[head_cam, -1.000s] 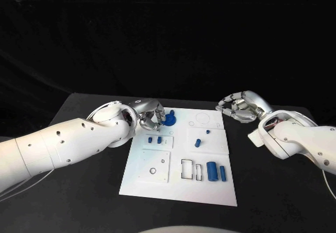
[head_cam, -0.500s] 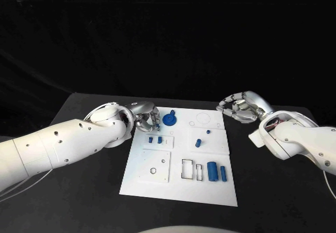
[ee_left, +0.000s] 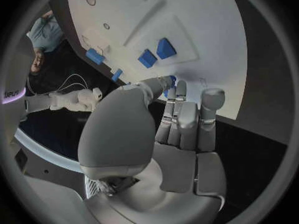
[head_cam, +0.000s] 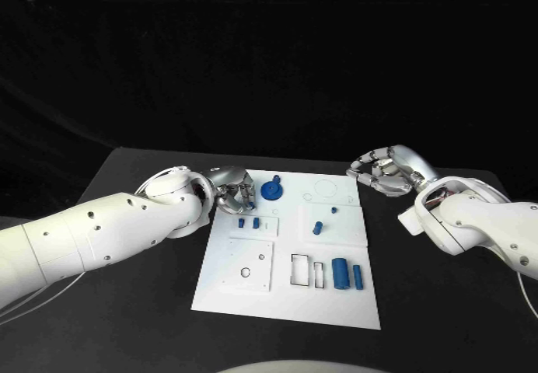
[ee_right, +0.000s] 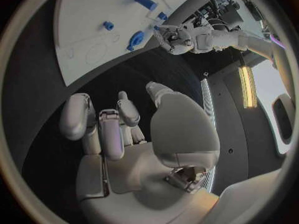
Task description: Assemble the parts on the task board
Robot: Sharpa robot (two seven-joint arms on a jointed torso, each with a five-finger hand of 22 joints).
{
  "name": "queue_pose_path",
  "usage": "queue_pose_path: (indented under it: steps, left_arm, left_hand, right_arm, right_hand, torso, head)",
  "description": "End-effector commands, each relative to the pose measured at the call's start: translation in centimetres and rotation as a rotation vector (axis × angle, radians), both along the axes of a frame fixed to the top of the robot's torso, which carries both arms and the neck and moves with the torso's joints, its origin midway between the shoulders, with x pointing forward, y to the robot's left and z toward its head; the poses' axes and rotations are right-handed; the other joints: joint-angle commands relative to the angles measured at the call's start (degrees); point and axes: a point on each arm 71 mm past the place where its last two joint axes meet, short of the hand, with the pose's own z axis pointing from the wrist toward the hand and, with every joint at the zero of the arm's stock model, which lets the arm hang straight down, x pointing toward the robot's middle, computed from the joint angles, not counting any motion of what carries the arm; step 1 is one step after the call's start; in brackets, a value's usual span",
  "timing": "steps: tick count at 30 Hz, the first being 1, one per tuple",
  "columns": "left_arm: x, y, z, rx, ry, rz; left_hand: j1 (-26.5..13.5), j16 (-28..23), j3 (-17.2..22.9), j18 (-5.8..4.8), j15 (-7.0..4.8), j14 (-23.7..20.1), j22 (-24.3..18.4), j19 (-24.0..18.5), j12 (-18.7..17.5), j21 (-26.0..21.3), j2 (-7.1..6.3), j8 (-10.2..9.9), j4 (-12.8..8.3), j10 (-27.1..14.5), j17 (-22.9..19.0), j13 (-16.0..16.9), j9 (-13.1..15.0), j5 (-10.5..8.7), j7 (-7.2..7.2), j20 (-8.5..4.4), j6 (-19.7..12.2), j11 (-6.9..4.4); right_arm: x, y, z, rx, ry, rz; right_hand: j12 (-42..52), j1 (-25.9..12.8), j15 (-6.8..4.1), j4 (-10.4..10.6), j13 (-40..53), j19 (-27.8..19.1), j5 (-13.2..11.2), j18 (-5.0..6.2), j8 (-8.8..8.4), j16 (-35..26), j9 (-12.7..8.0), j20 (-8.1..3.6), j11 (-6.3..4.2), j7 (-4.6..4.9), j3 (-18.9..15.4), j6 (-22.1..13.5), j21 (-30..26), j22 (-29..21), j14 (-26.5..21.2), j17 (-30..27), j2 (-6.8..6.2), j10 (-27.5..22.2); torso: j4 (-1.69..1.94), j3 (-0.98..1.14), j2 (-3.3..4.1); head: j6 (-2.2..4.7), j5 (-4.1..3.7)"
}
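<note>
Darkness surrounds the black counter (head_cam: 124, 311) carrying the white rectangular task board (head_cam: 291, 299). The silver left hand (head_cam: 233, 191), fingers curled in on a small blue part, sits at the board's far left edge, just left of a round blue part (head_cam: 270, 188). The silver right hand (head_cam: 385, 172), fingers curled and empty, hovers off its far right corner.

black table (head_cam: 134, 311) under the white plate, black backdrop (head_cam: 269, 70) behind it
</note>
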Motion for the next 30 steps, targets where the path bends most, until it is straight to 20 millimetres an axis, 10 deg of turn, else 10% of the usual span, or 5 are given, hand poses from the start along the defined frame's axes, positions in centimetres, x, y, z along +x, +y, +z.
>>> queue_pose_path:
  steps: [1,30]
  left_arm:
    - [-0.09,-0.21,-0.14,-0.001,0.019,-0.007]
    - [-0.01,-0.76,-0.65,0.019,0.047,0.009]
  left_hand:
    - [-0.75,-0.03,-0.35,-0.80,-0.09,0.32,-0.01,0.30,-0.18,0.18,0.01,-0.23,-0.07,0.36,-0.07,0.04,0.01,-0.21,-0.05,-0.06,0.38,0.18]
    - [-0.77,0.02,-0.30,-0.78,-0.13,0.43,-0.05,0.28,-0.41,0.14,0.07,-0.35,-0.11,0.47,0.15,0.04,-0.01,-0.20,-0.11,-0.09,0.40,0.13]
  right_arm:
    - [-0.03,0.13,-0.01,-0.002,-0.005,0.009]
    - [-0.03,0.11,-0.11,-0.003,-0.001,0.007]
  right_hand:
    - [-0.19,0.25,-0.45,-0.10,-0.03,-0.43,0.25,1.02,0.39,-0.17,-0.05,-0.12,0.08,0.00,-0.30,-0.22,-0.13,-0.05,2.57,0.59,0.11,-0.39]
    - [-0.30,0.30,-0.48,-0.07,-0.19,-0.43,0.27,1.03,0.51,-0.24,-0.05,-0.14,0.06,-0.03,-0.53,-0.17,-0.22,-0.07,2.55,0.53,0.27,-0.46]
  torso:
    - [0.06,-0.02,-0.02]
    - [0.02,-0.01,-0.04]
  head:
    - [-0.03,0.01]
    - [-0.21,-0.08]
